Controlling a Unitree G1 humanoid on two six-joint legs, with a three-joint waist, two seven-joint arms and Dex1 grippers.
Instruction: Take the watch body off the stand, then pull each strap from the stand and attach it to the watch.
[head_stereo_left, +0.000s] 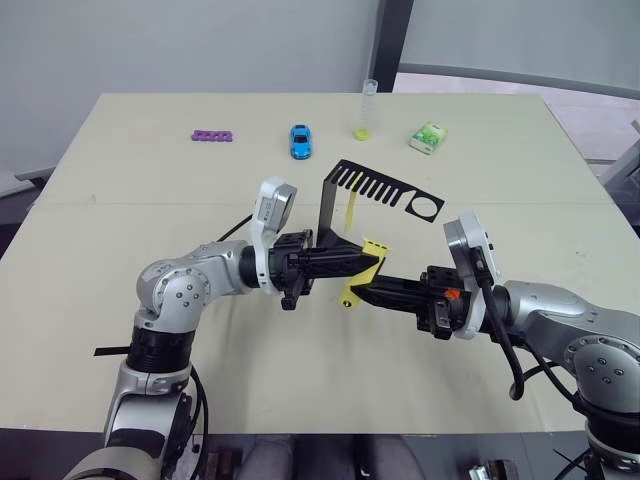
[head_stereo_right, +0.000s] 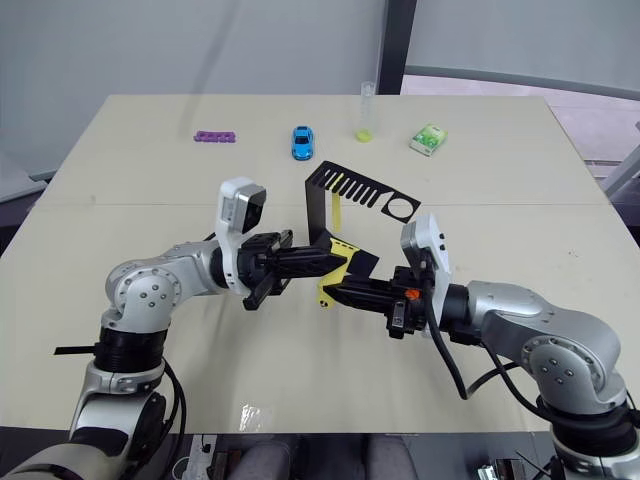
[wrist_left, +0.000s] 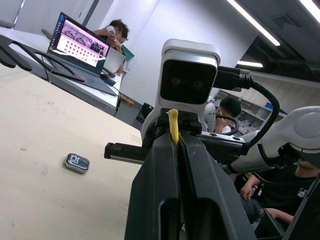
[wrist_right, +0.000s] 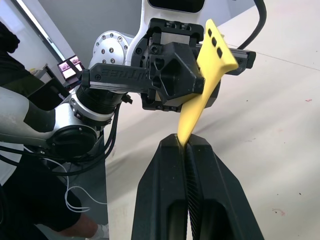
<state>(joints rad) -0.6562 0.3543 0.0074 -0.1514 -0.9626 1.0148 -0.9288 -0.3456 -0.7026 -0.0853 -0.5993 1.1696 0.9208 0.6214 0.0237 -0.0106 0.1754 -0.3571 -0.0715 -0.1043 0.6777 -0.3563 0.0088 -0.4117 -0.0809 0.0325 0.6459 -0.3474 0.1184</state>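
- Left gripper (head_stereo_left: 352, 262): clenched on a yellow strap (head_stereo_left: 368, 262). In the left wrist view the strap's narrow end protrudes from between the closed fingers (wrist_left: 165, 175).
- Right gripper (head_stereo_left: 362, 292): also clenched on this yellow strap. In the right wrist view the strap rises from between the closed fingers (wrist_right: 170, 200) and ends in a broad tip with small holes.
- The two grippers meet tip to tip just in front of the stand (head_stereo_left: 345, 195), above the worktop (head_stereo_left: 150, 180), with the strap spanning between them.
- Stand: upright near the middle of the worktop; its slanted top arm shows comb-like slots and a ring hole.
- Second strap (head_stereo_left: 352, 208): hangs from the slotted arm of the stand, beside the upright.
- Watch body (wrist_left: 76, 163): lies flat on the worktop with its screen facing up, apart from both grippers, as seen in the left wrist view.
- Far edge of the worktop, from the robot's left to right: purple part (head_stereo_left: 212, 134), blue toy car (head_stereo_left: 300, 141), clear tube with yellow base (head_stereo_left: 365, 112), green-white packet (head_stereo_left: 428, 137).
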